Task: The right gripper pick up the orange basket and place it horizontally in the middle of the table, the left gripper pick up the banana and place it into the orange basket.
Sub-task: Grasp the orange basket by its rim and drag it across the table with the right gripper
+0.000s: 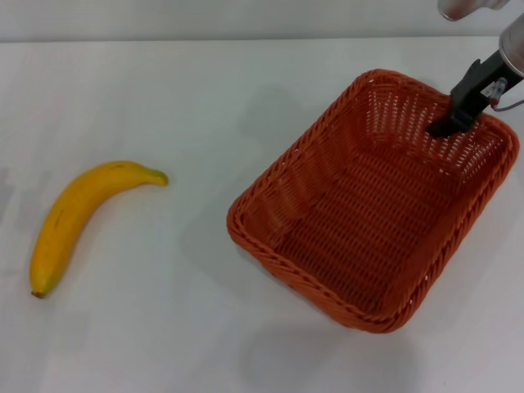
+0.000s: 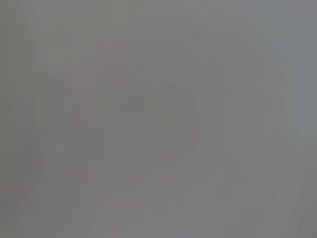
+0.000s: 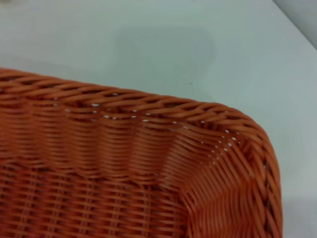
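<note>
The orange basket (image 1: pixel 264 187) sits askew on the right half of the white table (image 1: pixel 205 98), its long side running diagonally. My right gripper (image 1: pixel 449 123) comes in from the upper right, and its black tip dips just inside the basket's far right wall, near the rim. The right wrist view looks down on a corner of the basket's braided rim (image 3: pixel 148 101) with bare table (image 3: pixel 163 44) beyond it. The yellow banana (image 1: pixel 78 217) lies alone on the left of the table, greenish tip toward the basket. The left gripper is out of view.
The left wrist view is an even grey with nothing to make out. A wide strip of bare table separates the banana from the basket. The table's far edge (image 1: pixel 246 39) runs along the top of the head view.
</note>
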Robot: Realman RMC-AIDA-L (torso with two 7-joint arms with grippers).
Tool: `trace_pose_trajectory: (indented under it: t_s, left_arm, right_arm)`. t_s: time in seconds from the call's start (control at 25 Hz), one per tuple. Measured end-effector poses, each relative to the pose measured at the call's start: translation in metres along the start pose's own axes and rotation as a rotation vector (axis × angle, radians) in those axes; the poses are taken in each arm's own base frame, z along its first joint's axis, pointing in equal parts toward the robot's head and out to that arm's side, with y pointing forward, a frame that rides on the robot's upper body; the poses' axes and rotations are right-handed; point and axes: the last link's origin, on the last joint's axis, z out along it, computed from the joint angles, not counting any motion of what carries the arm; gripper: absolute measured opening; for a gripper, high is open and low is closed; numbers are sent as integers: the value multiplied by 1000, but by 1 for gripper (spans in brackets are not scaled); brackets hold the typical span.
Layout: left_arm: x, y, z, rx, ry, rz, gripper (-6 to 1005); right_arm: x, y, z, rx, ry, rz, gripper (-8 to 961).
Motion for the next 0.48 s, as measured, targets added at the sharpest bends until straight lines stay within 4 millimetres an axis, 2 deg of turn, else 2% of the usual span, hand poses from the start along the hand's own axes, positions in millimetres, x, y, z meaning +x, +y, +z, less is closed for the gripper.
trace_pose_trajectory:
  t_s: [0.24, 0.48]
  left_arm:
    - [4, -5, 0, 25, 24, 16, 885]
    - [17, -13, 6, 21, 60, 60, 885]
  right_arm:
    - [2, -8, -7, 31, 40, 152, 287]
    - [12, -14, -22, 22, 107, 357, 237]
